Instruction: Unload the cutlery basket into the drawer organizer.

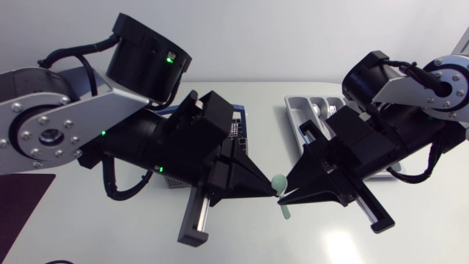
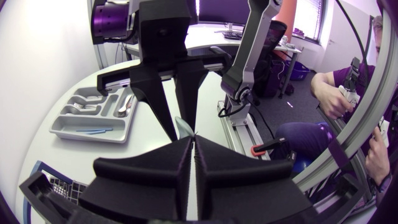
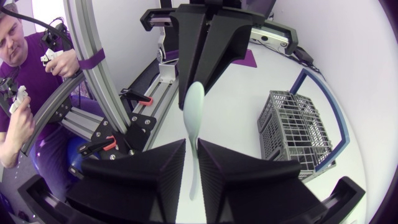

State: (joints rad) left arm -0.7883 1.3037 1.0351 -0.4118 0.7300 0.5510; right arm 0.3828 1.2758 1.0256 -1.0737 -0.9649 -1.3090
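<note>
A pale green plastic spoon [image 1: 279, 182] hangs above the table's middle, held between both grippers, which meet tip to tip. My left gripper [image 1: 275, 193] is shut on its bowl end [image 3: 194, 102]. My right gripper [image 1: 283, 195] has the handle [image 3: 193, 168] between its fingers, which press it from both sides. In the left wrist view the spoon [image 2: 184, 127] shows just past my own shut fingertips [image 2: 189, 144]. The wire cutlery basket [image 3: 295, 130] with its blue handle stands on the white table, mostly under my left arm [image 1: 236, 132]. The grey drawer organizer [image 2: 62, 127] lies behind my right arm [image 1: 297, 110].
The organizer holds metal cutlery [image 2: 124, 102] in its small compartments and a blue utensil [image 2: 93, 131] in the long one. A dark purple mat [image 1: 18, 205] lies at the front left corner. Bare white table stretches in front of both grippers.
</note>
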